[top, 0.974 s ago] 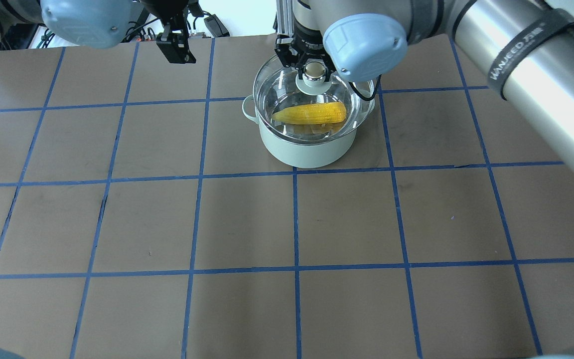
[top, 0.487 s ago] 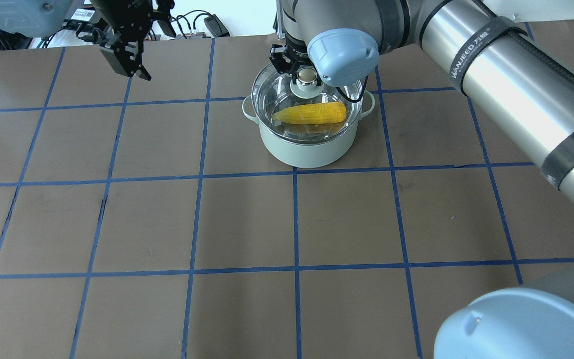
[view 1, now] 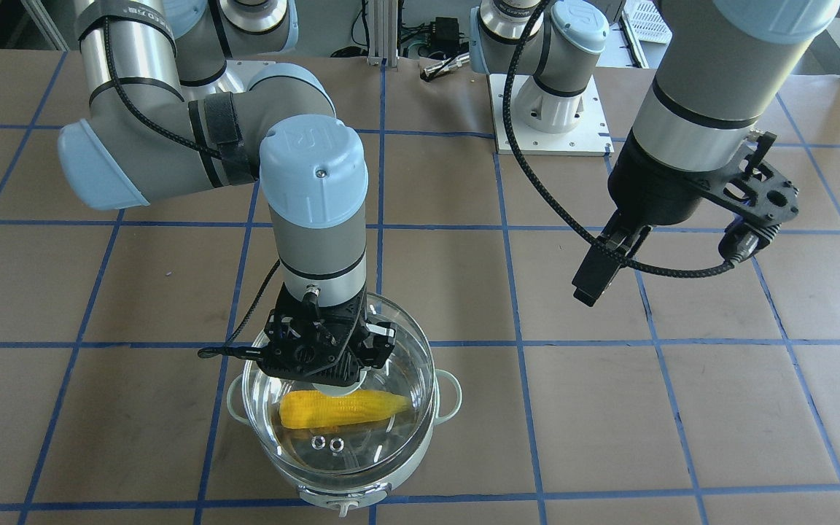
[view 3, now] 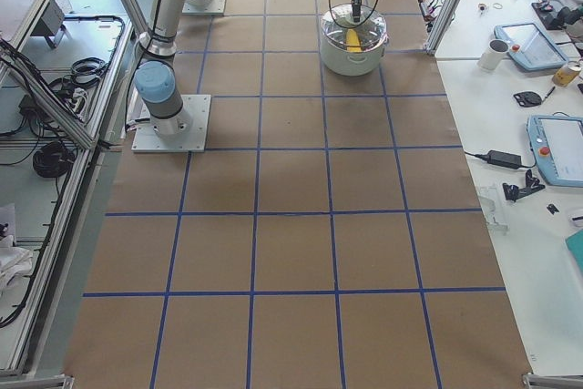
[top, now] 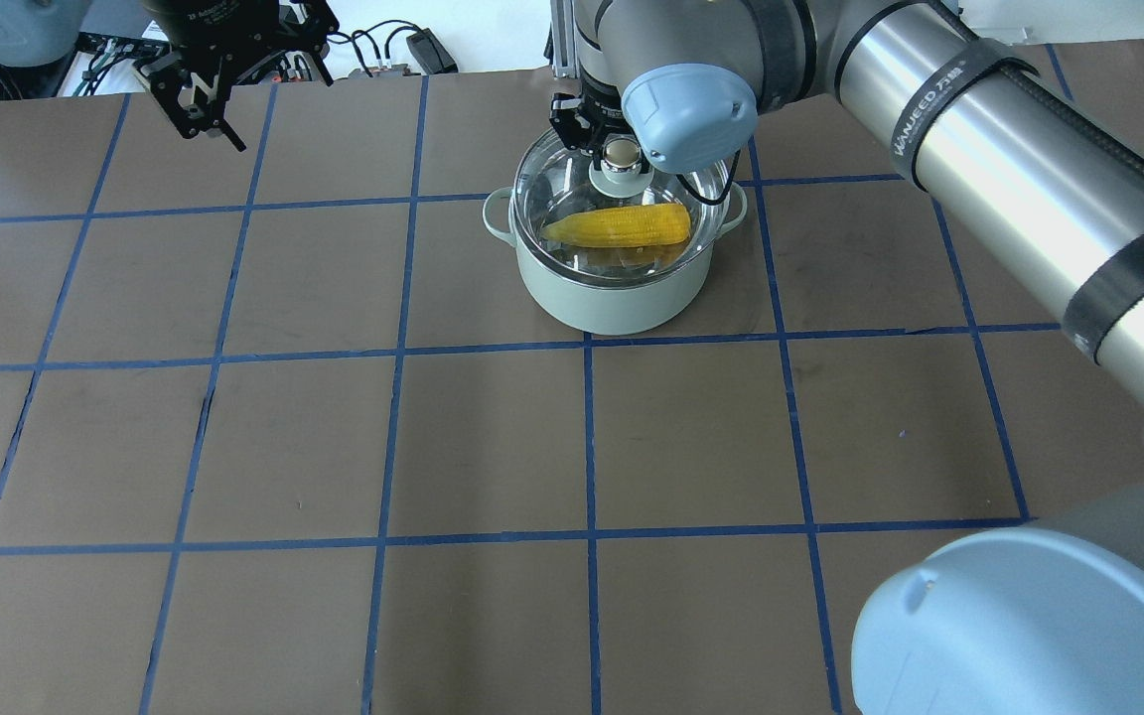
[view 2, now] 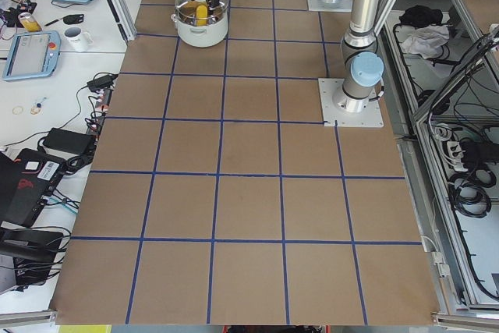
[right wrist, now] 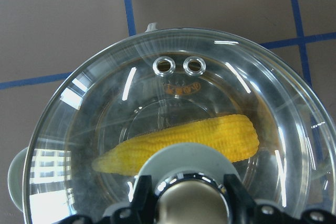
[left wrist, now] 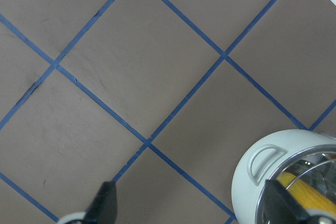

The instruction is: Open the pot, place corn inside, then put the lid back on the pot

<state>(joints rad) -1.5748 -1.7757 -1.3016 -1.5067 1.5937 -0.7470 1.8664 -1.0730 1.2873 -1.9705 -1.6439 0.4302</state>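
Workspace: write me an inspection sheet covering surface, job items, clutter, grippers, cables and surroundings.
Surface: brown table with a blue tape grid; no spills seen.
Job's things: corn lies inside the pot; lid covers the pot's mouth, but I cannot tell whether it is fully seated.
Clutter: nothing seen.
Grippers: right gripper closed on the lid's knob; left gripper open, empty, raised away from the pot.
Cables: black cable loops off the right wrist beside the pot; second cable hangs from the left wrist, apart from the pot.
Surroundings: side bench with a mug and a teach pendant.
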